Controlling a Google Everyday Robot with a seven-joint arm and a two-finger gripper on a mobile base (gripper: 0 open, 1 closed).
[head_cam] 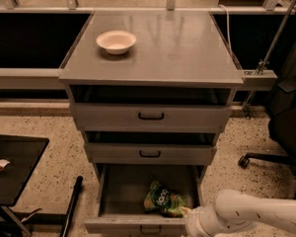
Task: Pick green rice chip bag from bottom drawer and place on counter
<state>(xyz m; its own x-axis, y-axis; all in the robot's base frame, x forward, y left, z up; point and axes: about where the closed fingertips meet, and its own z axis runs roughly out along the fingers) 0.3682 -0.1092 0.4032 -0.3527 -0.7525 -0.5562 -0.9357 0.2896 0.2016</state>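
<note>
Starting w/ the largest piece: the counter (177,48) sits high above the bottom drawer (122,187). A long lift is therefore needed. The bag could be knocked against the overhanging counter edge, or against the fronts of the two upper drawers (150,116), if it is raised straight up and not drawn clear first. Both upper drawers appear slightly pulled out.

The bottom drawer is pulled open. Its R wall and front lip lie close to the white arm (256,214), so either could be clipped if the approach is rushed.

The gripper (189,220) is seen at the drawer's front R corner, just beside the green rice chip bag (164,200), at the frame's btm edge. Whether it is open or closed, or has hold of anything, cannot be told.

The bag lies on the drawer floor toward the front R, crumpled and glossy. It is judged slippery and yielding, so it is prob. easily pinched by one corner only and dropped, or shoved toward the back.

Around it:
- An office chair (286,127) stands at R, on the arm's side, and could be brushed on a wide swing.
- A black side table (12,167) is at L, well apart, w/ a small pale item (1,164) on it.
- A dark pole (72,206) lies on the floor just L of the drawer.
- A white bowl (116,41) rests on the counter's back L. Placement is best kept R of it, else the bowl could be struck.

Nothing is seen lying on top of the bag.
</note>
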